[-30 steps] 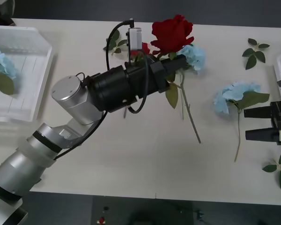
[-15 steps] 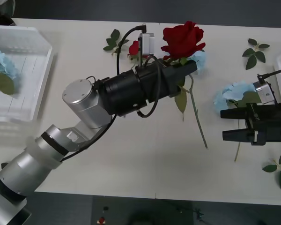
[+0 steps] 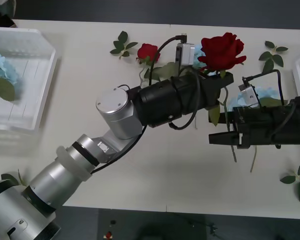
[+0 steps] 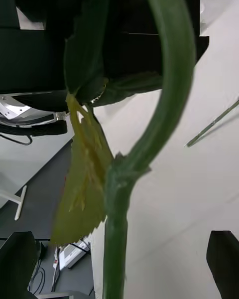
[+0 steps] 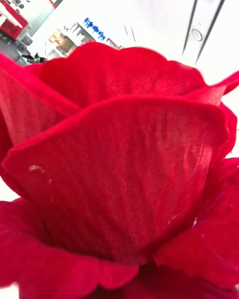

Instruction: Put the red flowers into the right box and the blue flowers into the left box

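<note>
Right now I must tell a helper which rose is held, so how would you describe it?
Follow the left arm to the left gripper: the held rose stands above it. Unlike the smaller rose lying farther left, it is lifted.

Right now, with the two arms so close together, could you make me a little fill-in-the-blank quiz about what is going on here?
1. The left gripper holds a flower whose bloom is ____ in colour.
2. The right gripper, fingers apart, reaches toward that flower's hanging ____.
3. The white left box at the table's edge already contains a ____ flower.
4. A smaller red flower lies on the ____.

Missing words: red; stem; blue; table
</note>
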Available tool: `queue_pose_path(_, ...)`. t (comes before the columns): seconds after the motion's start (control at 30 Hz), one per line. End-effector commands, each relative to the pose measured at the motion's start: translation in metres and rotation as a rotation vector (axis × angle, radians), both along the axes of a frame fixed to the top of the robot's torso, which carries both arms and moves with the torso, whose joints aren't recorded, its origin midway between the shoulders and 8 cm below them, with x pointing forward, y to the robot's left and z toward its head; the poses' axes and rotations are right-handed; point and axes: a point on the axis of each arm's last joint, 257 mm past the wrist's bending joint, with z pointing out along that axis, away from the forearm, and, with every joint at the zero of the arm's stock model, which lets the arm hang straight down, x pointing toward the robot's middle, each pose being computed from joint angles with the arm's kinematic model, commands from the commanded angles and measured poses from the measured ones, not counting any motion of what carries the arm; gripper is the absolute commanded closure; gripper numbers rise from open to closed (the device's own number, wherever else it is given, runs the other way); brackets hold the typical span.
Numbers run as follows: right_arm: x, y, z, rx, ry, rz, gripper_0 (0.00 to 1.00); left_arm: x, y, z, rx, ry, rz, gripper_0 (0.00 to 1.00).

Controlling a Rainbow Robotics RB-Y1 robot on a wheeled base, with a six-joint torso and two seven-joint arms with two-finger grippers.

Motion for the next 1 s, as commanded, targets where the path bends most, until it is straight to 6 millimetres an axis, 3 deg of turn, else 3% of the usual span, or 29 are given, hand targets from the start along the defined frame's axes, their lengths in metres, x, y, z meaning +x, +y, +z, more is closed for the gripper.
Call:
queue_pose_path(0.03,0.005,0.001,0.009,0.009,-0.037,0.005,0.17,-0.009,-0.015,0.017,0.002,-0.041,-0.022,1.00)
queue_pose_path(0.07,0.005,0.001,0.009,0.009,-0.036,0.006,0.50,-0.009,-0.015,0.017,0.003,-0.041,-0.023,1.00)
queue_pose_path(0.1,0.005,0.001,0.009,0.009,-0.036,0.006,0.96,-0.011,-0.016,0.017,0.002,-0.041,-0.026,1.00)
queue_pose_path(0.13,0.005,0.002,0.008,0.008,-0.035,0.007,1.00,-0.011,-0.016,0.016,0.005,-0.042,-0.025,1.00)
queue_pose_path(0.53,0.004,0.002,0.008,0.008,-0.034,0.010,1.00,-0.011,-0.016,0.013,0.010,-0.040,-0.025,0.98)
queue_pose_path(0.63,0.005,0.002,0.009,0.008,-0.036,0.009,1.00,-0.007,-0.012,0.013,0.012,-0.036,-0.016,0.54)
queue_pose_path(0.7,0.004,0.002,0.009,0.010,-0.035,0.010,1.00,-0.005,-0.007,0.012,0.008,-0.028,-0.014,0.37)
queue_pose_path(0.8,0.004,0.001,0.009,0.008,-0.034,0.008,1.00,-0.001,0.003,0.013,0.015,-0.033,-0.007,0.27)
queue_pose_path(1.0,0.004,0.001,0.012,0.019,-0.031,0.008,1.00,0.002,0.047,0.010,0.043,-0.047,0.006,0.25)
